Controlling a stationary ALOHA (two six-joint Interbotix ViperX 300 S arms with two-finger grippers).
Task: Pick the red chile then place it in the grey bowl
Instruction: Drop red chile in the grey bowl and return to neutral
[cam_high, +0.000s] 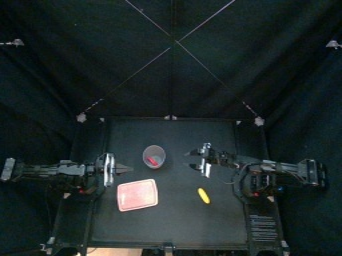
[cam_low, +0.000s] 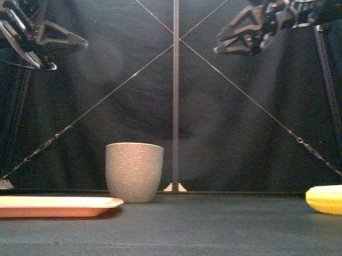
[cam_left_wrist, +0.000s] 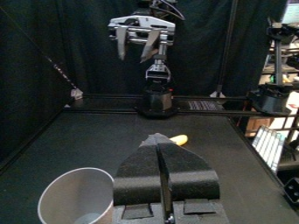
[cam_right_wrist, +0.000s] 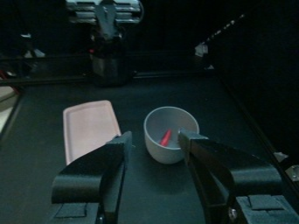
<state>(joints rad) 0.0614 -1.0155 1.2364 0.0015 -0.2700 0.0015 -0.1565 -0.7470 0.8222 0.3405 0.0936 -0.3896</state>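
- The red chile (cam_right_wrist: 170, 138) lay inside the grey bowl (cam_high: 155, 155).
- The right gripper (cam_right_wrist: 155, 138) was raised beside it, jaws wide, empty.
- The left gripper (cam_left_wrist: 163, 140) had its jaws pressed together, empty.

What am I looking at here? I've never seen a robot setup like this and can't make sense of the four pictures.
These are two black robot arms at a small black table, photographed at the same moment by four cameras. One camera looks down from above, one looks level from the table's front edge, and one rides on each wrist. On the table stand a tall grey cup, a flat pink tray and a yellow toy. The red chile lies inside the cup. The left fingers are shut and the right fingers are open. Both are raised above the table and hold nothing.
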